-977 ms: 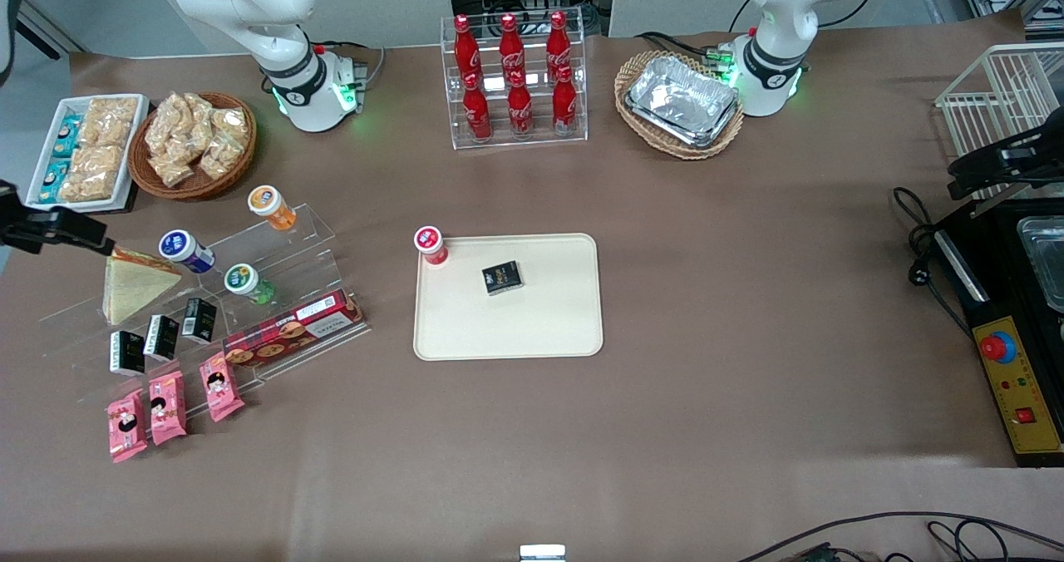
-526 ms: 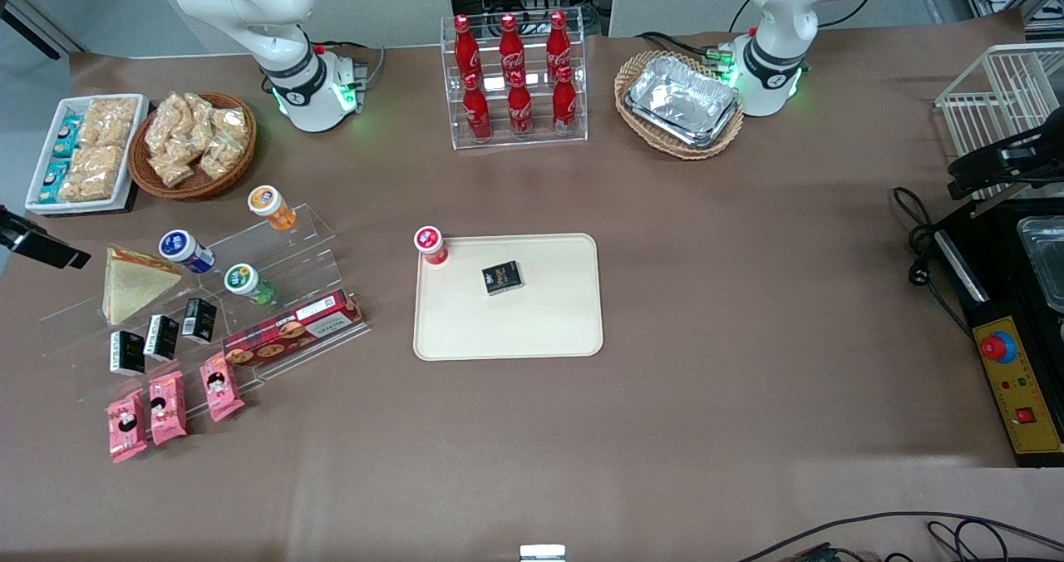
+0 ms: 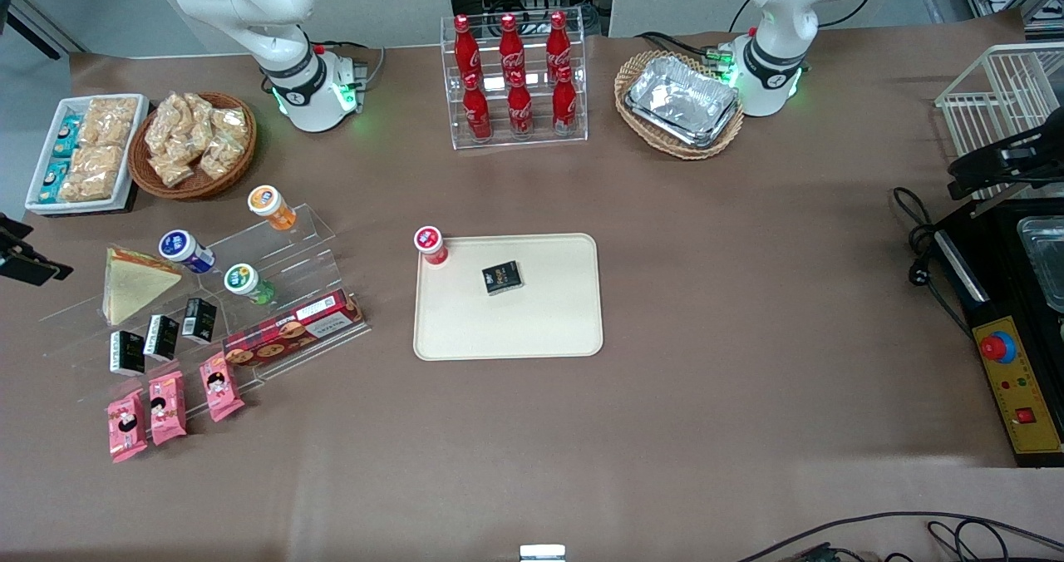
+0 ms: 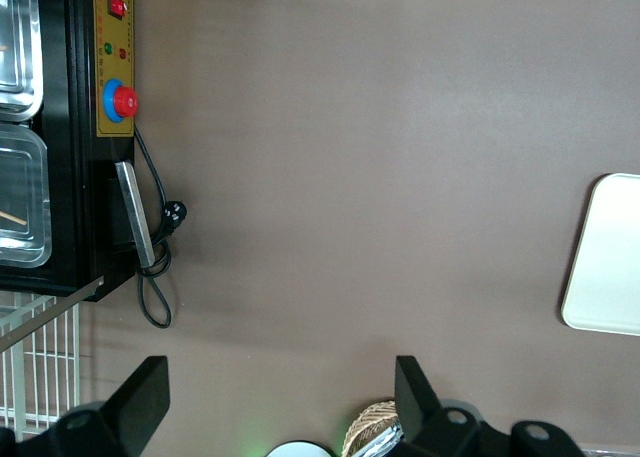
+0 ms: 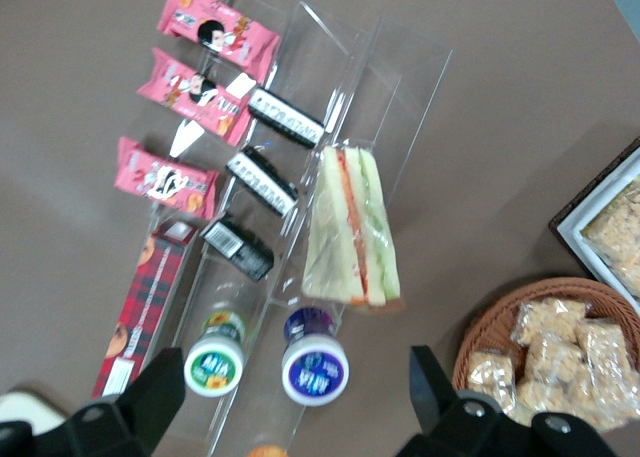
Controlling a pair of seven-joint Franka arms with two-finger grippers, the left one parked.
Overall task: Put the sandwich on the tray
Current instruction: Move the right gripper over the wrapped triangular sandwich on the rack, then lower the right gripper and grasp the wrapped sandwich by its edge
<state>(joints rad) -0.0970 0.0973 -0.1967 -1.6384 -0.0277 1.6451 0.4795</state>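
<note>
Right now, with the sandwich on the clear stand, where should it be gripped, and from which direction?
Grip the sandwich across its two flat bread faces, mid-wedge, coming down from above. It stands on edge on the acrylic stand, filling edge up, so the faces are exposed. The end effector hangs open above it.

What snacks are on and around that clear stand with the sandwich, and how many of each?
Sandwich: 1
Capped bottles: 3
Black boxes: 3
Pink packets: 3
Red biscuit box: 1
Total: 11
The gripper hovers above them, fingers open.
</note>
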